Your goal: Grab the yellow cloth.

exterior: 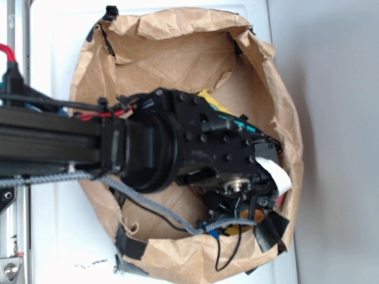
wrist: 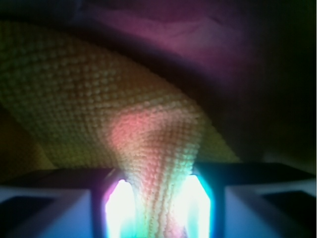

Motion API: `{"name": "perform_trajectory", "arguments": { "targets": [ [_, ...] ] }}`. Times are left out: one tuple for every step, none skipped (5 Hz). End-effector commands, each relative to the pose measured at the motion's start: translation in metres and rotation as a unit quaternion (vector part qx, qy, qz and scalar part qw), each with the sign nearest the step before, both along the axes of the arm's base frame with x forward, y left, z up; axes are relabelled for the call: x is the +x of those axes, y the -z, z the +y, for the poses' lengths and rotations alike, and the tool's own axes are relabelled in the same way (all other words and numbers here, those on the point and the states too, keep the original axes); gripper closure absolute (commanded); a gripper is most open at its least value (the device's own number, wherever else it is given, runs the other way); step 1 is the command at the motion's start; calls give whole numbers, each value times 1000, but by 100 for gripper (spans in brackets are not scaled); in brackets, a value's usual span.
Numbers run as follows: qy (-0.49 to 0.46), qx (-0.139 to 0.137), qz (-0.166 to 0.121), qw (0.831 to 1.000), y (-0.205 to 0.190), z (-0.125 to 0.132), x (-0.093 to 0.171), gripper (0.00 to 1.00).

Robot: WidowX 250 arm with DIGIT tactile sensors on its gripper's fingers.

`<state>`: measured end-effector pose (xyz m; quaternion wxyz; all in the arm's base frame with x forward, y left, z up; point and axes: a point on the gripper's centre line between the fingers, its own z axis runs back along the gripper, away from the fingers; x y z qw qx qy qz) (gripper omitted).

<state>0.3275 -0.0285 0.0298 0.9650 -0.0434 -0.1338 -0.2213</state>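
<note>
The yellow cloth (wrist: 89, 104) fills the wrist view, its fine knit texture spreading across the left and middle. A bunched fold of it runs down between the two glowing fingers (wrist: 119, 208), pinched there. My gripper (wrist: 157, 208) is shut on that fold. In the exterior view the black arm covers the middle of the brown paper bag (exterior: 177, 53); only a small strip of yellow cloth (exterior: 214, 102) shows above the wrist, and the gripper itself is hidden under the arm there.
The bag's crumpled paper walls (exterior: 290, 130) ring the arm on all sides, held with black tape (exterior: 269, 229). A white tag (exterior: 278, 174) hangs at the wrist. Grey and black cables (exterior: 154, 207) trail below the arm. White surface lies outside the bag.
</note>
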Motion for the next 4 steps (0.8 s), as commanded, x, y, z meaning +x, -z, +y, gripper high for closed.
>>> {"name": "perform_trajectory", "arguments": {
  "targets": [
    [0, -74, -67, 995, -90, 17, -26, 100],
    [9, -103, -78, 992, -122, 25, -58, 100],
    [-15, -81, -58, 995, -136, 31, -83, 100],
    [-28, -85, -4, 996, -143, 40, -99, 100]
  ]
}}
